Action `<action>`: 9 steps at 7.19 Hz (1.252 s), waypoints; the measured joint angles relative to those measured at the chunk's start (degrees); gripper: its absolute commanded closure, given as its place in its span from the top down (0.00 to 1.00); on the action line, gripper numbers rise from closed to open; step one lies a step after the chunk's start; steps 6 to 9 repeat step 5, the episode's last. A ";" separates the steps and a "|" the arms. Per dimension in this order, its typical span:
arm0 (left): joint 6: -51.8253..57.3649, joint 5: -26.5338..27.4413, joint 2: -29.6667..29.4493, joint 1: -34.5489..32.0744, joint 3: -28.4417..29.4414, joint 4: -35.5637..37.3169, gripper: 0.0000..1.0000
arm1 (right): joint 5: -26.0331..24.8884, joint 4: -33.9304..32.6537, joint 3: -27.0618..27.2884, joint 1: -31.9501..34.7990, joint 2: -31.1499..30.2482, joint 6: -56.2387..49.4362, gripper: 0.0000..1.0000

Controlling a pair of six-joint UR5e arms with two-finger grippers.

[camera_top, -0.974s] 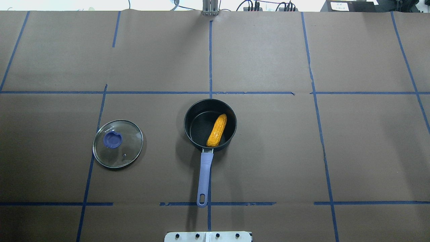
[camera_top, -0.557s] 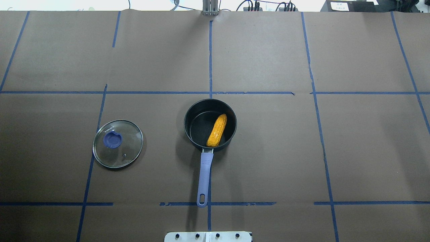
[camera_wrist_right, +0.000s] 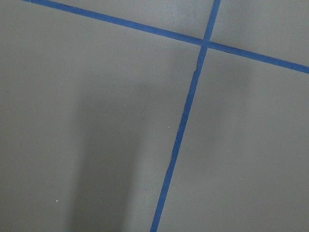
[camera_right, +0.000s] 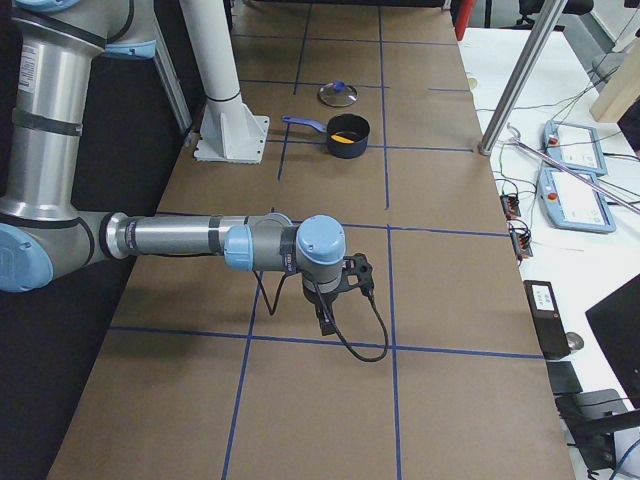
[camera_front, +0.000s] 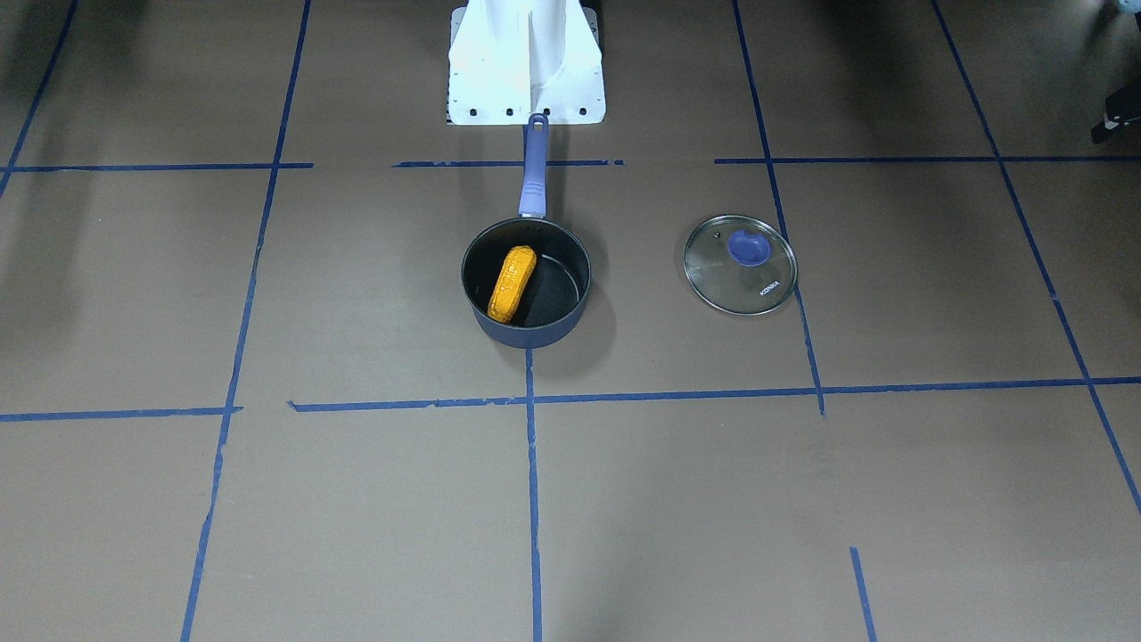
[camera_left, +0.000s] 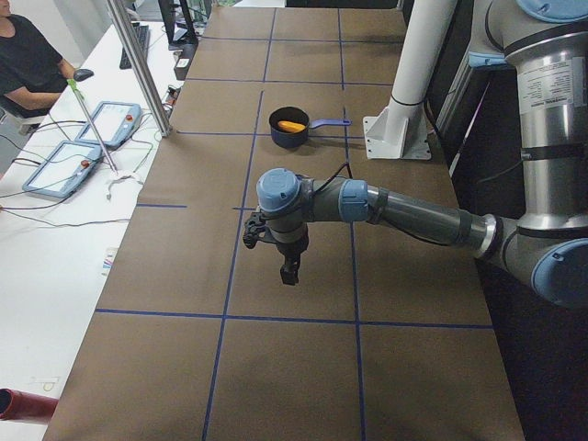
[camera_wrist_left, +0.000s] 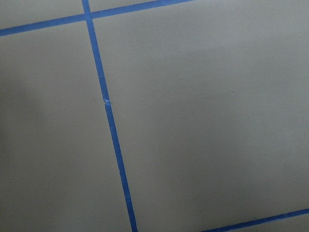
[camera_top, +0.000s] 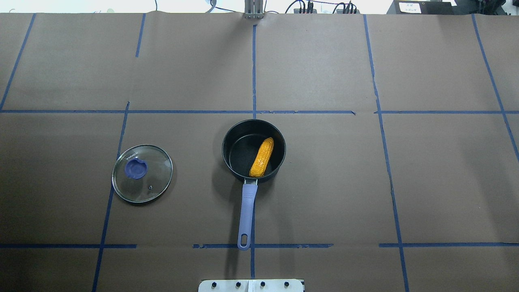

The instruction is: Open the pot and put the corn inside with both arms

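The dark navy pot [camera_top: 240,153] stands open at the table's middle, its purple-blue handle [camera_top: 247,211] pointing toward the robot's base. The orange-yellow corn [camera_top: 261,157] lies inside it, leaning on the wall; it also shows in the front view [camera_front: 512,283]. The left gripper [camera_left: 288,274] hangs over bare table far to the pot's left. The right gripper [camera_right: 326,322] hangs over bare table far to its right. Both show only in the side views, and both are open. Both wrist views show only brown paper and blue tape.
The glass lid [camera_top: 142,173] with its purple knob lies flat on the table left of the pot, apart from it. The robot's white base plate [camera_top: 251,285] sits at the near edge. Operator desks with teach pendants [camera_left: 69,167] border the far side.
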 measured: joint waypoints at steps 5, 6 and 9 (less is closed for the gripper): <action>0.41 -0.17 0.70 -0.07 -3.01 0.34 1.00 | 0.09 0.08 -0.06 0.00 0.06 -0.25 1.00; 0.41 -0.17 0.70 -0.07 -3.01 0.34 1.00 | 0.09 0.08 -0.06 0.00 0.06 -0.25 1.00; 0.41 -0.17 0.70 -0.07 -3.01 0.34 1.00 | 0.09 0.08 -0.06 0.00 0.06 -0.25 1.00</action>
